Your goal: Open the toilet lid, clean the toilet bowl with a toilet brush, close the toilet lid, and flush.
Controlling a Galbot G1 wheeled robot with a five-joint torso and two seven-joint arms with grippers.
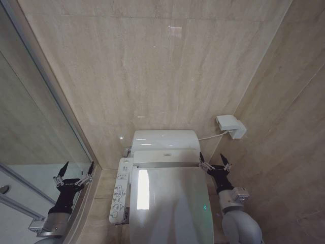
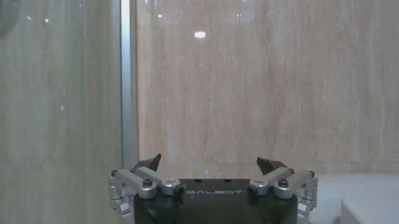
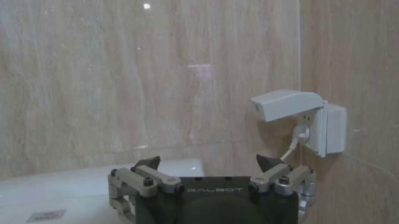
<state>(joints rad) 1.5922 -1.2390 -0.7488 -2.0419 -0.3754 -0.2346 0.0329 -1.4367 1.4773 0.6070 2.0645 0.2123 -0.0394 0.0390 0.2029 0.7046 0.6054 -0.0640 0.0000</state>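
The toilet lid (image 1: 172,203) is a glossy white oval lying shut over the toilet bowl, which it hides from me. It sits low in the middle of the head view. My left gripper (image 1: 75,172) hangs open to the left of the toilet, beside the glass shower wall, holding nothing. My right gripper (image 1: 214,162) is open just right of the lid's back end, near the tank (image 1: 165,140), also holding nothing. Both grippers show their spread fingers in their own wrist views, the left gripper (image 2: 212,164) facing the tiled wall and the right gripper (image 3: 209,163) facing the wall above the tank. The toilet brush is out of view.
A white button panel (image 1: 120,190) runs along the toilet's left side. A white wall socket cover (image 1: 231,126) with a cable sits on the right wall, shown closer as the socket cover (image 3: 299,116). A glass shower partition (image 1: 35,117) with a metal frame closes off the left.
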